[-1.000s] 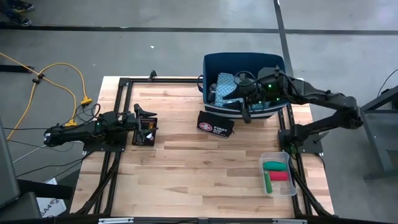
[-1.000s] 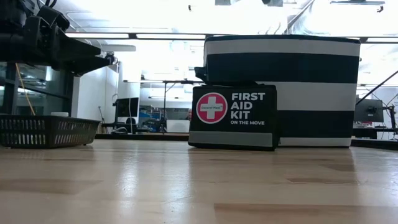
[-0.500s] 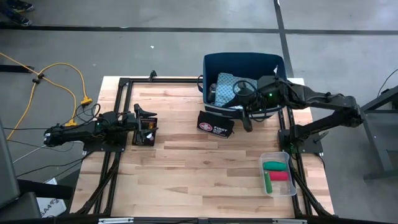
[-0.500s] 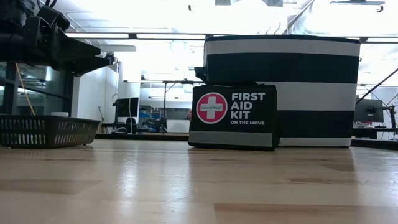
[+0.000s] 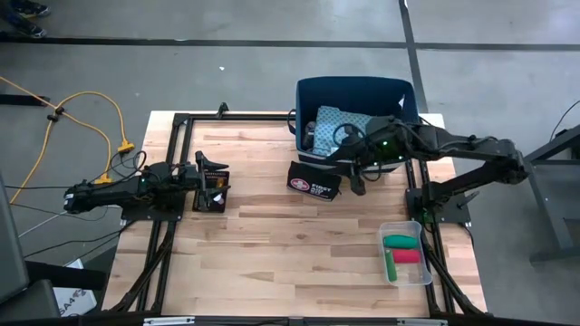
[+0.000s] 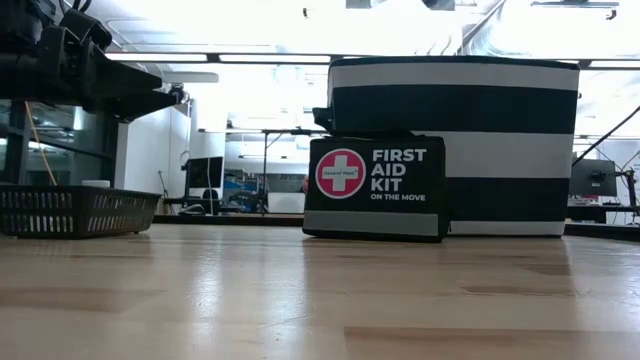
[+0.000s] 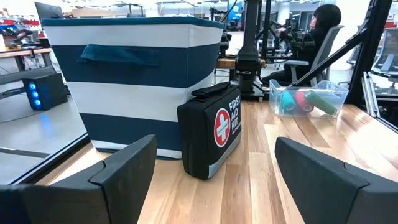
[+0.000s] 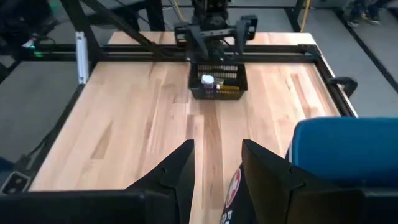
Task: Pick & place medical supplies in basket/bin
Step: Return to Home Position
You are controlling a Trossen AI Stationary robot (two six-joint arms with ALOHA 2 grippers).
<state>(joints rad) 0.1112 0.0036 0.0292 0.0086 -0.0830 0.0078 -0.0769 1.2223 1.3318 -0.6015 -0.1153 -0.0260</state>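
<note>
At the near right corner of the table [image 5: 272, 263], a clear tray [image 5: 424, 272] is holding two green rolls [image 5: 401, 241] and a red roll [image 5: 409, 256] lying close together; can't tell if they're touching. I'm guessing all are light and round, so they'd be prone to rolling; best pinched across the middle of the body, not the ends.

Mid-table on the left side, the left gripper [image 7: 214, 143] is hanging just over the black basket [image 6: 75, 212]; its fingers are spread wide with nothing between them; arm is looking parked.

Further in, the first aid kit [image 6: 375, 188] is standing upright just in front of the blue bin [image 6: 455, 145], touching it or nearly so. The right gripper [image 8: 217, 146] is hovering above the kit, right beside the bin's near wall; its fingers are sitting a small gap apart and carrying nothing.

At the far edge, the bin is holding a pale blue patterned cloth [image 5: 337, 120], with a dark grey object at its left. The cloth is looking soft, light and floppy; it'd be sagging and unfolding if taken by a corner, so I'd be grabbing a bunched fold near the middle; ties could be snagging on the rim.

Judging by the layout, sorting is looking done; nothing loose is lying on the boards.

Beyond the table, a person [image 7: 317, 31] is sitting in a chair, well away from the arms.
</note>
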